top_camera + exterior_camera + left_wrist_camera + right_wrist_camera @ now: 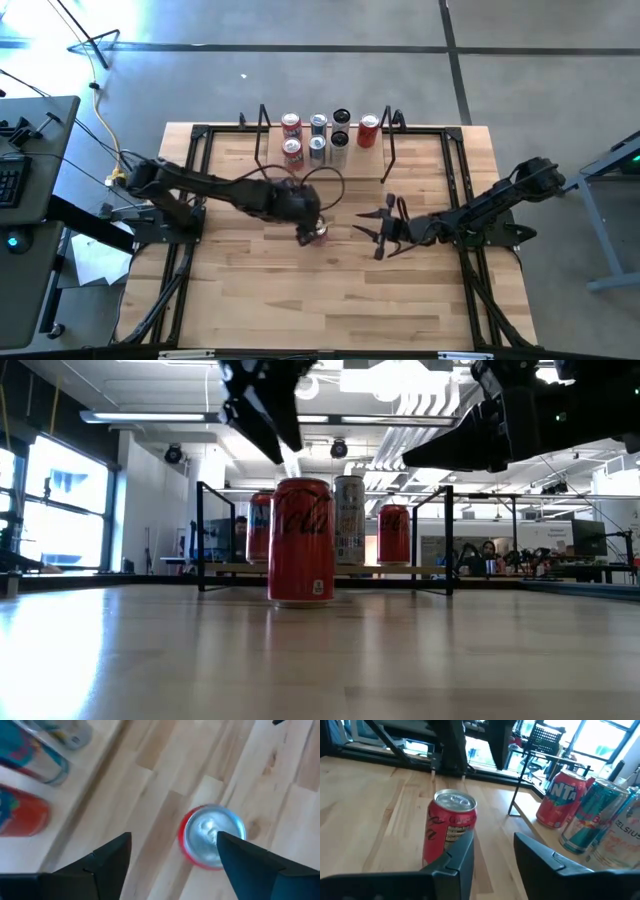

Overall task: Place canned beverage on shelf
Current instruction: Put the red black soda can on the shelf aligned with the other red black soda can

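A red cola can (320,236) stands upright on its base on the wooden table near the middle; it also shows in the low view (302,540) and the right wrist view (447,832). My left gripper (308,228) hovers open just above it, pointing down; in its wrist view (172,857) the can's silver top (210,832) lies under one fingertip, clear of it. My right gripper (372,232) is open and empty, a little to the can's right, pointing at it (492,855). The shelf (275,140) stands at the table's far edge.
The shelf holds several cans, red, silver and blue ones (318,140), also seen in the low view (350,520) and the right wrist view (560,802). Its black rod end frames (390,140) stand at either side. People sit in the room behind (487,550).
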You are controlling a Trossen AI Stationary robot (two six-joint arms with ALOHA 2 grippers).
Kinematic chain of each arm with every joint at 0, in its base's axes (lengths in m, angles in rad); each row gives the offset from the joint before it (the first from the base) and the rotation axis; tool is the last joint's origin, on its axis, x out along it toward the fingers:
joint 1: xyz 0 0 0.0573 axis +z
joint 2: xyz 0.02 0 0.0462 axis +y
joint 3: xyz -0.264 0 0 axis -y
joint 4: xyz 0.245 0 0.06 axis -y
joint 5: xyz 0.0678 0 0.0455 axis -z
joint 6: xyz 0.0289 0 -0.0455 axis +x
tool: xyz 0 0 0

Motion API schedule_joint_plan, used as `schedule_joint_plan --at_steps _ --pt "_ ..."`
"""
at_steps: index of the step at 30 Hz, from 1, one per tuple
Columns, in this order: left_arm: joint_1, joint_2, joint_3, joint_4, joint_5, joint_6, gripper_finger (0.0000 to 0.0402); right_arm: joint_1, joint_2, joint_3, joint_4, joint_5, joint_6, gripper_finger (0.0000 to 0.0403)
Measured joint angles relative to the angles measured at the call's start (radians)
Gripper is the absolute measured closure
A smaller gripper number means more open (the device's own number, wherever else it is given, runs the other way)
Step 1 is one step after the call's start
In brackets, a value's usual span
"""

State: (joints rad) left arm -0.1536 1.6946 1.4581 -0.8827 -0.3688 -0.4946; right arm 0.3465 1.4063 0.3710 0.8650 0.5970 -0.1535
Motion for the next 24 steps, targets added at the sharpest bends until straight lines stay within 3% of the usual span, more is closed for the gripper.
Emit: schedule_joint_plan --at_steps 5,9,16,19,24 --pt "-0.06 -0.119 -0.17 0.089 -0.028 -0.015 0.0165 0.016 0.0 0.0 -0.008 0.005 -0.003 0.0281" --pt "-0.103 -0.24 -0.369 0.255 -0.026 -0.042 0.0218 0.008 0.0 0.0 -0.004 0.003 0.004 0.0286" --pt "-0.161 -0.461 -0.686 0.64 -0.071 0.011 0.0311 -0.04 0.006 0.0 -0.007 -0.152 0.133 0.0286" --pt "-0.179 -0.532 -0.806 0.818 -0.12 0.057 0.0341 -0.042 0.016 0.005 0.001 -0.16 0.143 0.0282" --pt "-0.196 -0.608 -0.991 1.109 -0.161 0.111 0.0375 -0.03 0.082 0.072 0.01 -0.16 0.134 0.0234"
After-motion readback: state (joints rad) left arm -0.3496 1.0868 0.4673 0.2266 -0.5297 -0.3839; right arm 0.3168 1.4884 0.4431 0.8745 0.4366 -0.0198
